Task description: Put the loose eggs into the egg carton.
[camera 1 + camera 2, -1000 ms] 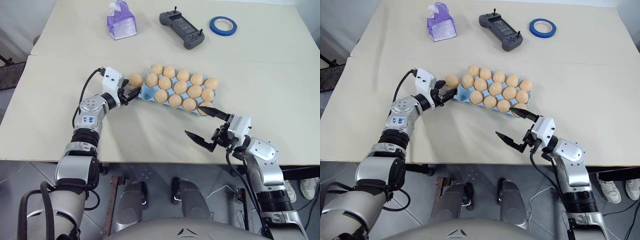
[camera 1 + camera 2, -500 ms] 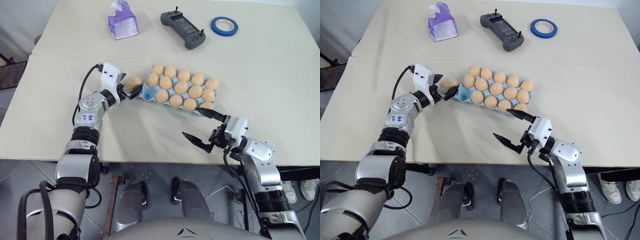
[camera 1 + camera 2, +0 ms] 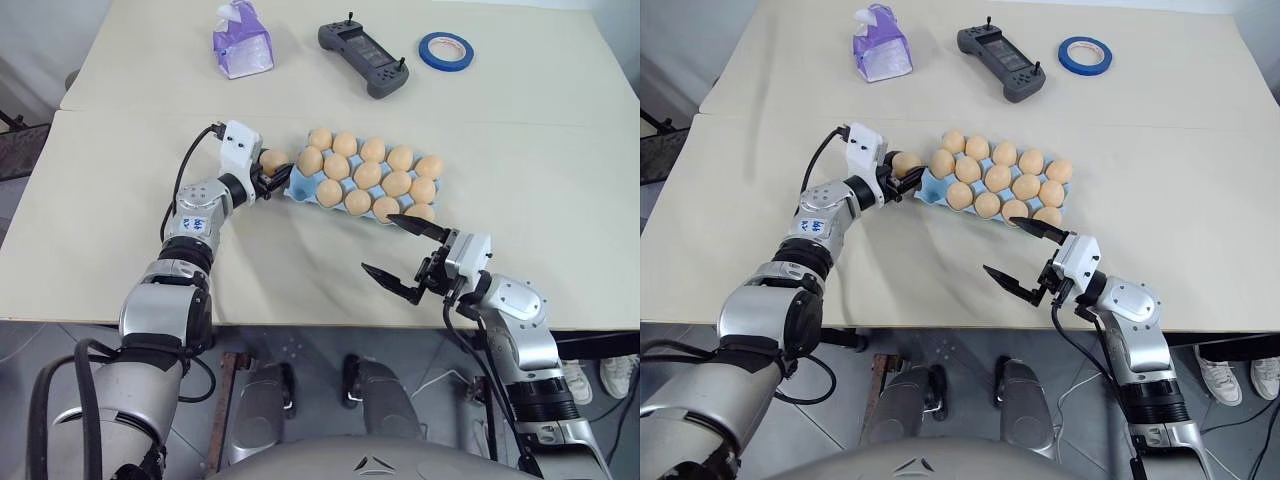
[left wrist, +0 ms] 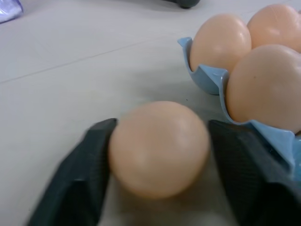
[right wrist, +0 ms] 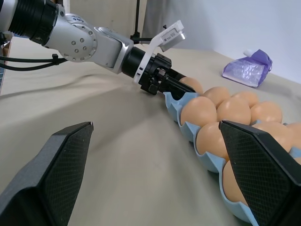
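At the carton's nine-o'clock end: the left gripper had its jaws closed on the loose egg, one black finger on each side of it.
Loose egg: it sat just beside the egg carton, at the end cups, whether lifted or resting on the surface could not be told.
Egg carton: light blue, near the middle of the surface, all its cups but one filled with eggs alike in colour.
Right gripper: jaws wide apart and empty, at about five o'clock from the carton, close to its near corner.
Beyond, at twelve o'clock: purple tissue pack, black controller, blue tape roll.
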